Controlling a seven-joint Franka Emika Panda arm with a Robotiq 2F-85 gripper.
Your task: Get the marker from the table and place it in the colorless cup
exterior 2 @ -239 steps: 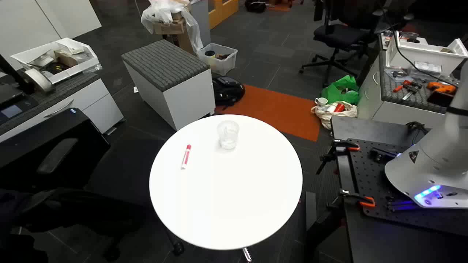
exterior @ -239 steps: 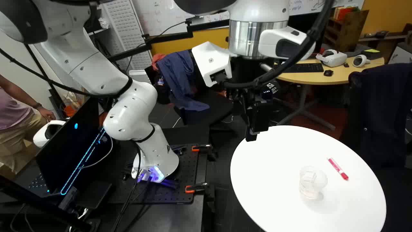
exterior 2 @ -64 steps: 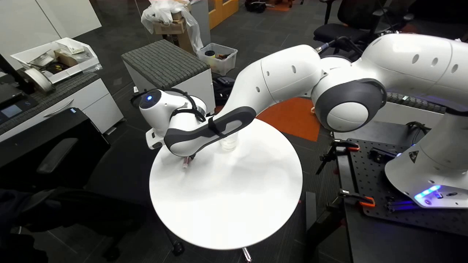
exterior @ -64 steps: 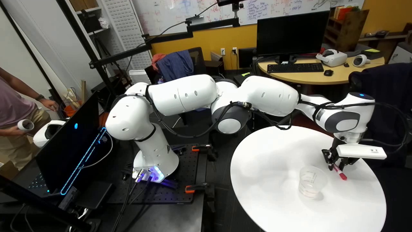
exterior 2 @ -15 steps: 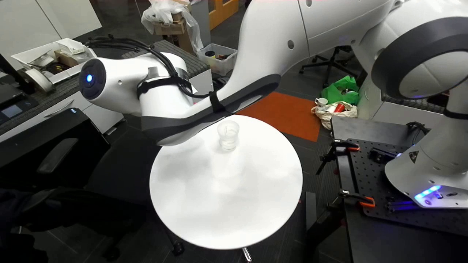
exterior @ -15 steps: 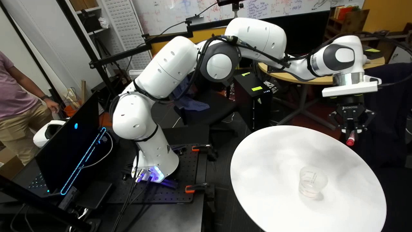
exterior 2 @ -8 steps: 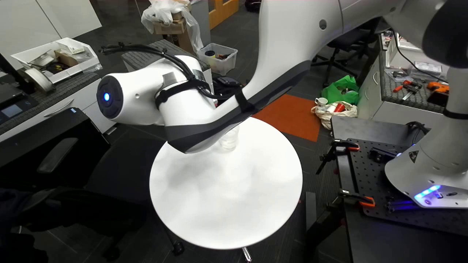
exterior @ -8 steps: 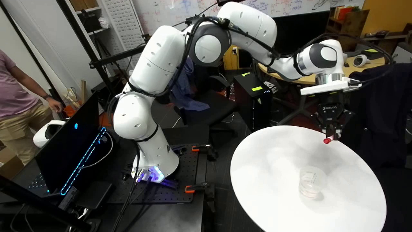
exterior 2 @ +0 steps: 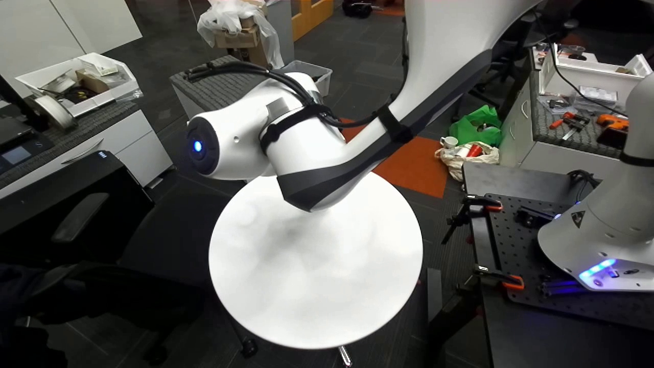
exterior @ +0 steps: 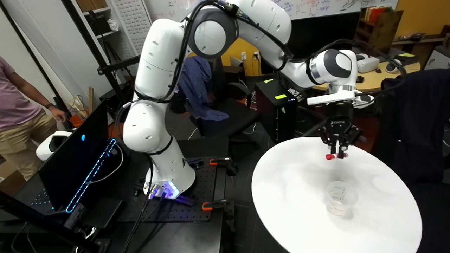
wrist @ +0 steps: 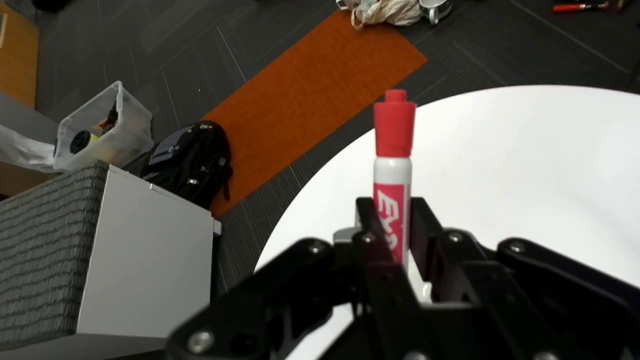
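Observation:
The marker [exterior: 329, 156], with a red cap and a red-and-white body, is clear of the table [exterior: 291, 211]. My gripper [exterior: 337, 154] pinches it by the body, and it lies nearly level across the fingers in an exterior view. The wrist view shows the marker [wrist: 393, 170] between both pads of my gripper [wrist: 392, 202], its cap poking out beyond them. The colorless cup [exterior: 340, 198] stands upright on the white table, in front of and below my gripper in that exterior view. Where my arm covers much of the far tabletop [exterior 2: 317, 286], gripper, marker and cup are hidden.
A black computer tower [exterior: 276, 109] stands on the floor behind the table. To its right is a chair draped in dark cloth [exterior: 415, 133]. A cushioned cabinet [exterior 2: 204, 92] and a black chair [exterior 2: 87, 204] flank the table.
The marker left the tabletop in my gripper within the last few seconds. Over the last second, gripper and marker swung left in an exterior view, inward over the table, and the marker turned sideways.

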